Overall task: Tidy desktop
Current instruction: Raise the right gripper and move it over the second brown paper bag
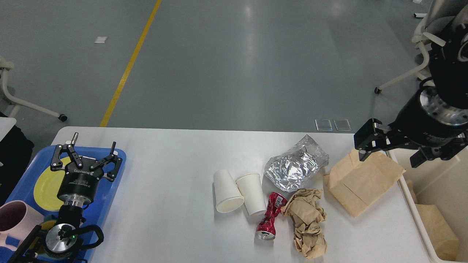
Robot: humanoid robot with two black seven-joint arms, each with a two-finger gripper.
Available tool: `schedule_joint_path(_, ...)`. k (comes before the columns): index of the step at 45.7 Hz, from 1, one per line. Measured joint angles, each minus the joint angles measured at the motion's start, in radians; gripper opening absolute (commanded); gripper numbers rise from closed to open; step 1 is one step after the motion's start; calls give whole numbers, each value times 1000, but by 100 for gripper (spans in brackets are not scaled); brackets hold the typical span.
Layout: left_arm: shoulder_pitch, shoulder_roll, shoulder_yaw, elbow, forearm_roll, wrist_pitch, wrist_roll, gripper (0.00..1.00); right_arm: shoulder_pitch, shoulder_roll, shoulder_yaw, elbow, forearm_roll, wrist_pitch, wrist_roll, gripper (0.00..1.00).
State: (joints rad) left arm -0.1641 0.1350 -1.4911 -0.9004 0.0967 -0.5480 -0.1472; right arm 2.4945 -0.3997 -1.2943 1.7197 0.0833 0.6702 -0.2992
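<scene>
The white desktop [164, 182] carries litter right of its middle. Two white paper cups [228, 191] lie tipped side by side, with crumpled foil [296, 168] behind them. A crushed red can [270, 216] and crumpled brown paper [307, 223] lie nearer me. A flat brown paper bag [360, 184] lies at the right. My right gripper [389, 160] hangs open over that bag's far right corner, holding nothing. My left gripper [89, 149] stands open above the blue tray [111, 197], also with nothing in it.
The tray at the left holds a yellow plate [45, 186] and a pink mug [14, 219]. A cream bin [433, 182] stands off the desktop's right edge with a brown bag [438, 230] inside. Chairs stand on the floor beyond.
</scene>
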Motion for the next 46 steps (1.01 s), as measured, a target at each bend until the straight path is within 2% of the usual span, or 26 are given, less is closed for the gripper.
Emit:
schedule_joint_path(11,0,0,0,0,0,-1,1,96,-132,5,9,-59,-7,-82,0,100)
schedule_joint_path(24,0,0,0,0,0,-1,1,96,-474,-2,17,-301,0,-244,-1,100)
schedule_joint_path(35,0,0,0,0,0,-1,1,96,-787,11,128,-638,126,-286,-12,100)
schedule_joint_path(46,0,0,0,0,0,-1,0,96,-1035,143,209,-994,200,-291,-33,100)
